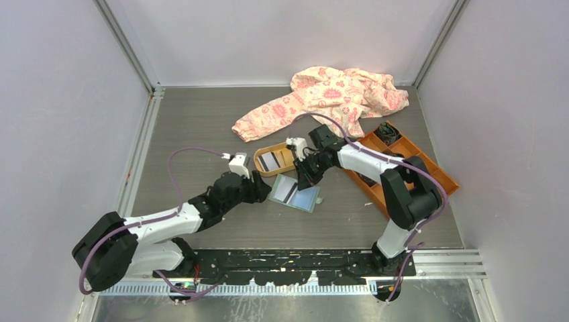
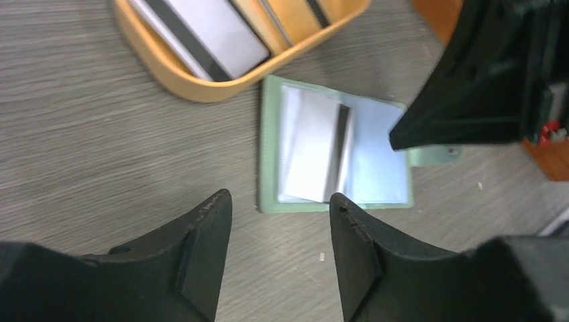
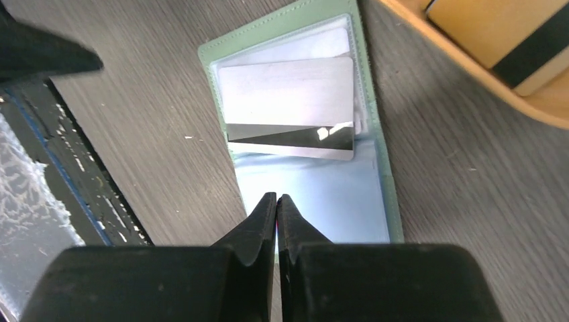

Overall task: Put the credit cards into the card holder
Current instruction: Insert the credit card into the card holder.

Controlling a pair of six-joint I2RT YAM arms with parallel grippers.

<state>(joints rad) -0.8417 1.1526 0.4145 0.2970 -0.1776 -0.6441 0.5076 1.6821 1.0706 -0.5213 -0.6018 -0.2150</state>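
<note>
Your card holder (image 2: 267, 154) lies open, centre frame; credit card (image 3: 288, 100) crosswise inside. Left end effector (image 2: 280, 196) apart, right end effector (image 3: 276, 198) together.

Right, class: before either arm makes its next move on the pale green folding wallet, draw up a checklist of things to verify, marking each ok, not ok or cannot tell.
1. The pale green folding wallet lies open and flat: ok.
2. The light grey dark-striped card is fully seated in a wallet slot: cannot tell; it lies over one half of the wallet.
3. The left gripper is open and empty: ok.
4. The right gripper is free to take a card: not ok; it is shut, with its tips over the wallet's clear pocket.
5. The orange oval tray is emptied of cards: not ok; a grey striped card is in it.
</note>
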